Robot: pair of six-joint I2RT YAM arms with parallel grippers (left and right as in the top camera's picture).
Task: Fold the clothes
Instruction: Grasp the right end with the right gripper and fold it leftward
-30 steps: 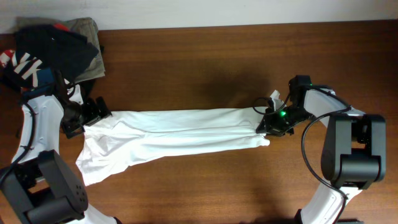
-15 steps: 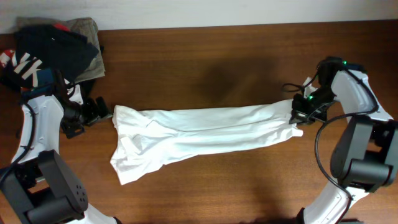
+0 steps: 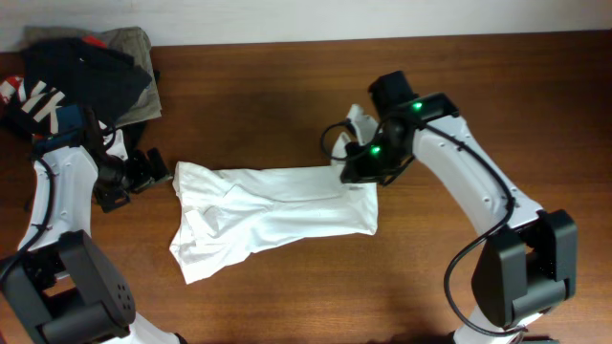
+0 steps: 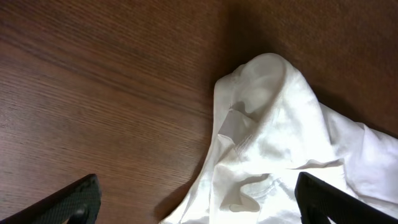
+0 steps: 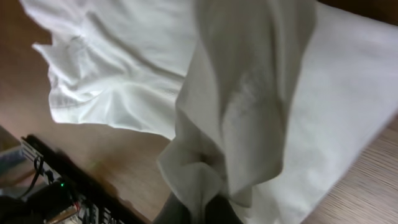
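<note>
A white fabric garment [image 3: 268,205] lies on the brown wooden surface [image 3: 287,86] near a heap of dark clothes [image 3: 86,72]. The left end effector [image 3: 156,170], fingers apart, sits between heap and garment. The right end effector [image 3: 359,170] is clamped on the garment's end farthest from the heap.

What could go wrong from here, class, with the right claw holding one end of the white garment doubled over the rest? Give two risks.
1. The left claw is open beside the white garment, not on it, so nothing pins that end; a pull might drag the whole garment instead of folding it.
2. The garment hangs bunched and twisted from the right claw; released like that, the fold may land crumpled and crooked.
</note>
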